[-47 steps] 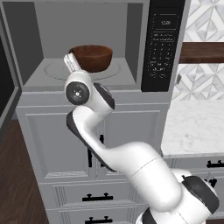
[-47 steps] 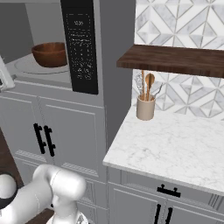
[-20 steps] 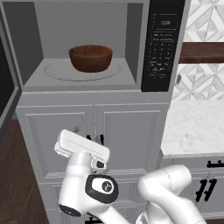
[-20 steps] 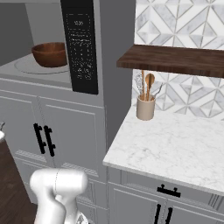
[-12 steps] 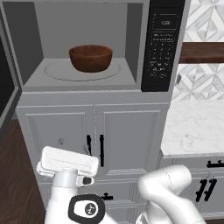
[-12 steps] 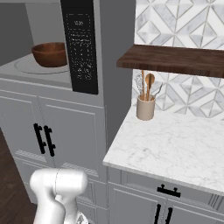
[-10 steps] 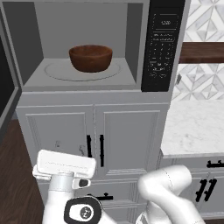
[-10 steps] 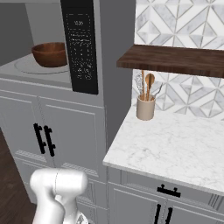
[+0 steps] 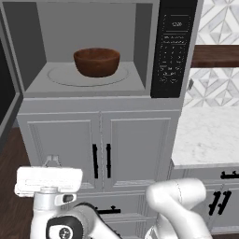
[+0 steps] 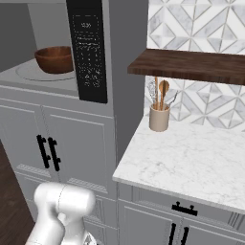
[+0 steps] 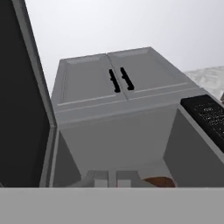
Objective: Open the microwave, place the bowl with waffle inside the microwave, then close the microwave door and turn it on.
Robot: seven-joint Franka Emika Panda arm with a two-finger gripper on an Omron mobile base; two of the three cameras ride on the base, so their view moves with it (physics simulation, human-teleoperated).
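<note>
Reddish-brown bowl (image 9: 96, 62) sits on turntable inside microwave (image 9: 88, 46), placement done. Arm has dropped low, clear of cavity; gripper (image 11: 112, 179) fingers just pressed together, holding nothing. Microwave door (image 11: 22, 100) stands open at left: closing it likely next.

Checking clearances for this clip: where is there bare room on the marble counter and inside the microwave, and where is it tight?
The marble counter lies bare from its front edge back to the utensil crock by the wall. Inside the microwave, the bowl sits right of the turntable's middle, leaving wider bare floor on the left and a narrow strip on the right; that is the crowded spot.
</note>
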